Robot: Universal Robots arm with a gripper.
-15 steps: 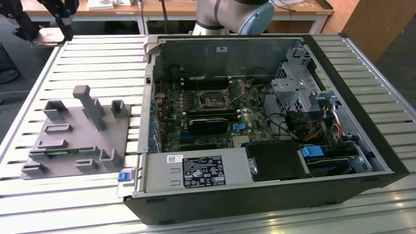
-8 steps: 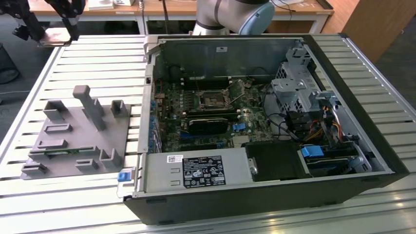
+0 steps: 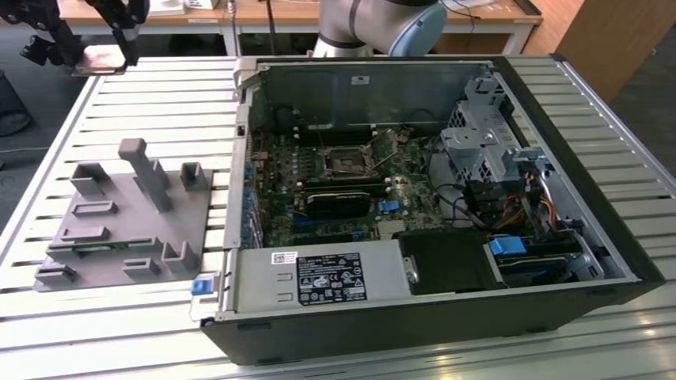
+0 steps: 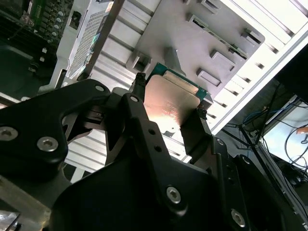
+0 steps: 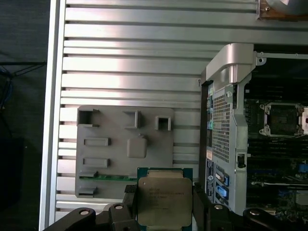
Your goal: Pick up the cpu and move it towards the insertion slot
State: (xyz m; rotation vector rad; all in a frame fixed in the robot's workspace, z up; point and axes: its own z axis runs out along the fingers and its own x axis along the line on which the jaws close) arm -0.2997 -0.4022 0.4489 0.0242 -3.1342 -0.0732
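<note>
— What's closest to you?

— My claw (image 5: 163, 211), its two black fingers (image 5: 129, 204) clamped on opposite edges of the cpu (image 5: 163, 199), lifted clear of the table (image 5: 144, 48).

— And below it?

— The grey plastic holder (image 5: 120, 159) with its recesses, a green strip (image 5: 108, 177) in one.

— Farther off?

— The open computer case (image 3: 423, 198); the insertion slot (image 5: 281, 119) sits on its board, well apart from the cpu.

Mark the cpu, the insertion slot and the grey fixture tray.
cpu (image 5: 163, 201), first wrist view, centre of its metal top.
insertion slot (image 3: 347, 161), exterior view, dark centre.
grey fixture tray (image 5: 113, 161), first wrist view, flat bare face.
</note>
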